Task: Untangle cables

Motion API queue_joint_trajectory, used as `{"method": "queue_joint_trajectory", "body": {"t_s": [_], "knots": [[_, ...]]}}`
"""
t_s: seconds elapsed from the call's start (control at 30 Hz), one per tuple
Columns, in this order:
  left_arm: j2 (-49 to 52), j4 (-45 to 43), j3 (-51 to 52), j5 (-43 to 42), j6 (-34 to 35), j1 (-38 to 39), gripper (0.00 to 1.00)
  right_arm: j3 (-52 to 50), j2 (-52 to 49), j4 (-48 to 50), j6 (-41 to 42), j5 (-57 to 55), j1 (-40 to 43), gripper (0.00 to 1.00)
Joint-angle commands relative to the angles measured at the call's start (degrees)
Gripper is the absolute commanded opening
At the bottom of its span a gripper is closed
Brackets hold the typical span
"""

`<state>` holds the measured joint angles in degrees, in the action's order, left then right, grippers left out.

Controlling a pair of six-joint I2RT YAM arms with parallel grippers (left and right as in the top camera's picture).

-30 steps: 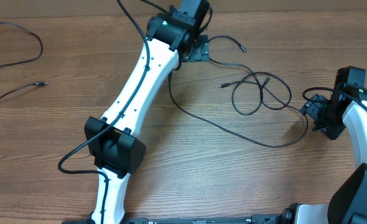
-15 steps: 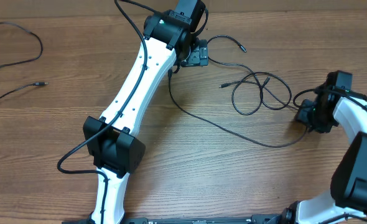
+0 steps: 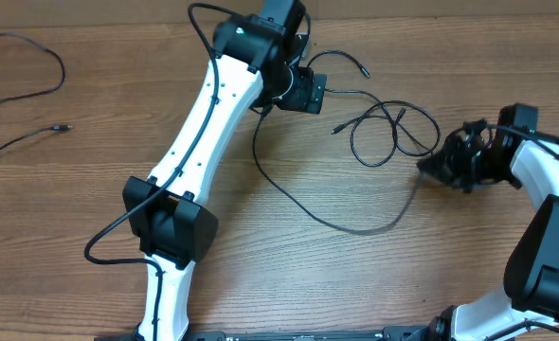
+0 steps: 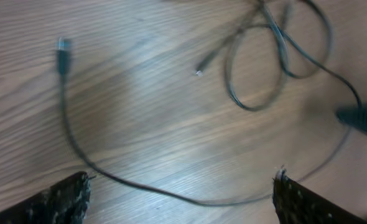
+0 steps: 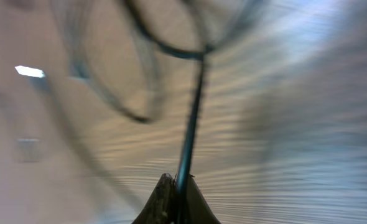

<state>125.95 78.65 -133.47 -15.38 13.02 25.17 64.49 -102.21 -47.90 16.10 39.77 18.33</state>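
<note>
Right wrist view: my right gripper (image 5: 175,190) is pinched together on one cord (image 5: 193,112), which leaves the fingertips and runs straight up toward the tangle (image 3: 393,116). This view is badly blurred, so I cannot tell how deep the cord sits in the pinch.

Overhead view: the right gripper lies just right of the tangle. The same cord sags in a wide bow on the near side of the tangle, then climbs to my left gripper (image 4: 180,199), which hovers up and to the left of the tangle.

Left wrist view: the fingers (image 4: 68,196) are spread wide and clamp nothing. The cord passes across the table (image 3: 71,218) beneath the gap. A plug end lies farther left of the tangle, and a second, pale-tipped end rests at its left edge.

A loose cord (image 3: 57,127) lies alone, well left of the tangle and already free.

Risks, as I judge them: pulling the held cord away from the tangle may cinch the crossed loops instead of opening them, since nothing pins them down. The thin cord may also slip from the pinch. If the left gripper descends, it could drag the slack.

No brand, label or writing is legible in any view.
</note>
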Motion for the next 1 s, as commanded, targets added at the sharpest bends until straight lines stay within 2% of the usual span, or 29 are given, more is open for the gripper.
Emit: {"method": "queue_joint_trajectory", "body": {"t_s": [0.0,0.07,0.3,0.37,0.47,0.53,0.7,0.83,0.9,0.97], "knots": [[0.3,2.4,0.1,-20.7,-12.2,-2.8,0.96,2.8,0.1,1.6,15.7,12.7,-1.2,0.04],[0.3,3.7,0.1,-24.5,-18.5,-3.0,1.00,2.8,0.1,3.6,21.2,14.9,-2.5,0.04],[0.3,5.1,0.2,-24.7,-38.7,1.6,1.00,2.8,0.1,20.4,40.4,24.0,-6.6,0.04],[0.3,4.6,0.2,-24.7,-41.2,3.1,1.00,2.8,0.1,25.1,45.4,26.9,-7.7,0.04],[0.3,1.7,0.3,-24.2,-41.3,5.8,1.00,2.8,0.1,29.9,52.4,27.9,-9.7,0.04],[0.3,-0.4,0.3,-20.7,-40.3,7.5,1.00,2.8,0.1,30.9,54.5,27.9,-10.5,0.04],[0.3,-6.0,0.3,-8.9,-30.3,10.8,0.99,2.8,0.1,30.9,55.5,27.9,-11.5,0.04],[0.3,-7.8,0.3,-8.6,-26.9,11.9,1.00,2.8,0.1,31.0,57.5,27.9,-11.3,0.04],[0.3,-8.0,0.3,-8.6,-25.8,12.2,0.93,2.8,0.1,31.2,58.9,27.9,-11.0,0.04],[0.3,-8.2,0.5,-8.6,-24.4,12.4,0.91,2.8,0.1,31.3,59.7,27.9,-10.6,0.04]]}}
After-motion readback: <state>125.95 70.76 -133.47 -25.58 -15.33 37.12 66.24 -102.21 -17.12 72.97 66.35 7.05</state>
